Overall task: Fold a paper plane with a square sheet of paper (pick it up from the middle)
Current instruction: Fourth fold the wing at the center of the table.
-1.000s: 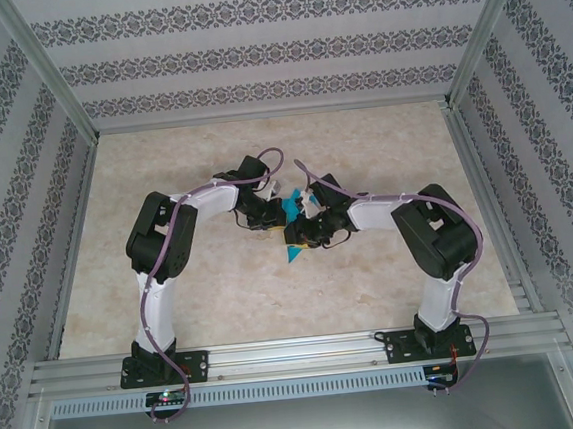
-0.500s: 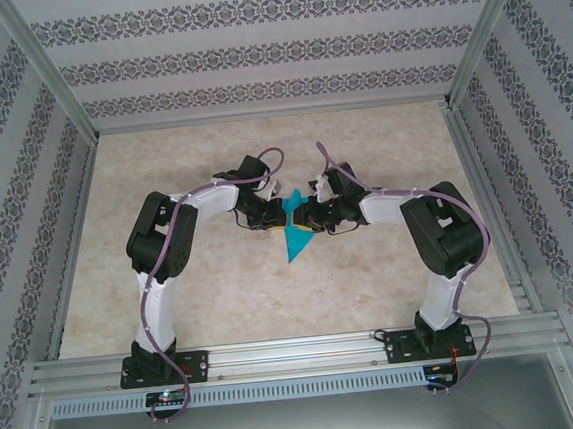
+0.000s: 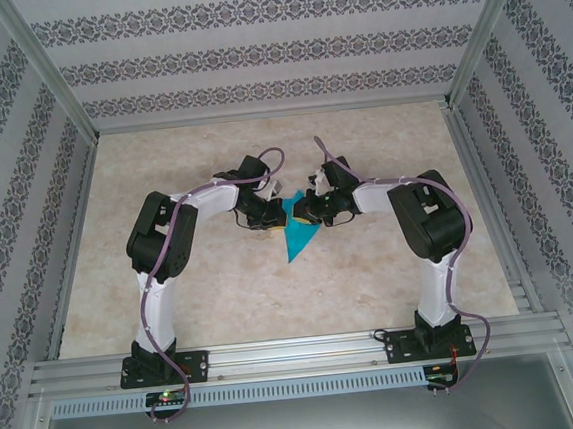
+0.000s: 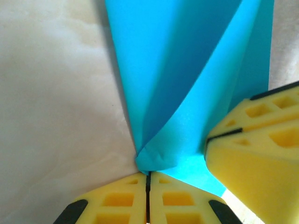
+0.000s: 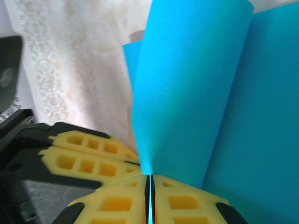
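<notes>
Where arms meet at table [image 3: 392,275] centre, you see left gripper [image 4: 147,179] pinched tight on sheet of paper [image 3: 297,239], right gripper [image 5: 149,181] clamped on same sheet just right of it; sheet part-folded, pointed end toward near edge.

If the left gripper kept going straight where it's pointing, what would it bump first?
The blue paper: the left gripper is shut on its folded corner, so it would push into that. The right gripper sits just beside that line; depth is unclear.
</notes>
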Tool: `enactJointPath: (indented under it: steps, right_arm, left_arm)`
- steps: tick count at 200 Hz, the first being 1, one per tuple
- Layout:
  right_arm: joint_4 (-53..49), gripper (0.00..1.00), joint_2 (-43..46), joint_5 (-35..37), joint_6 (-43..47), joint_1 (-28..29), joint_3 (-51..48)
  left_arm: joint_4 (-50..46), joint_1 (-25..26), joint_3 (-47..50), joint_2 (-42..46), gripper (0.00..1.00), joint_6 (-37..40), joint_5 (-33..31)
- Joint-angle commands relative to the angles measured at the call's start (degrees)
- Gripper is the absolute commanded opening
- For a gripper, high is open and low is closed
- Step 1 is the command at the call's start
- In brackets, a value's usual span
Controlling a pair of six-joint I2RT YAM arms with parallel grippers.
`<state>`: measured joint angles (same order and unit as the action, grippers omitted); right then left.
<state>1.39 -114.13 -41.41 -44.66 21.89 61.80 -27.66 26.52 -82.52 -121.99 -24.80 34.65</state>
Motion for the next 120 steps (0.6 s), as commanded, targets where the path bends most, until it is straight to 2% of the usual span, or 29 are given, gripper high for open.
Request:
enactJointPath:
  steps: [1, 38, 84, 120]
  right_arm:
    - [-4.16, 0.12, -2.09, 1.89, 2.48, -0.26, 2.33]
    - [-10.08, 0.12, -2.92, 5.81, 5.27, -0.19, 3.46]
    - [-10.52, 0.12, -3.52, 7.65, 5.55, -0.22, 2.95]
    - [-10.45, 0.11, -4.00, 7.66, 5.55, -0.11, 2.63]
  left_arm:
    - [0.15, 1.78, 1.68, -4.71, 0.10, 1.15, -5.65]
    - [0.59, 1.78, 1.27, -2.95, 0.10, 0.33, -4.84]
    - [-0.03, 2.04, -0.18, -0.09, 0.11, -0.18, -4.17]
    - [-0.93, 2.65, -0.69, 3.44, 0.19, -0.59, -5.12]
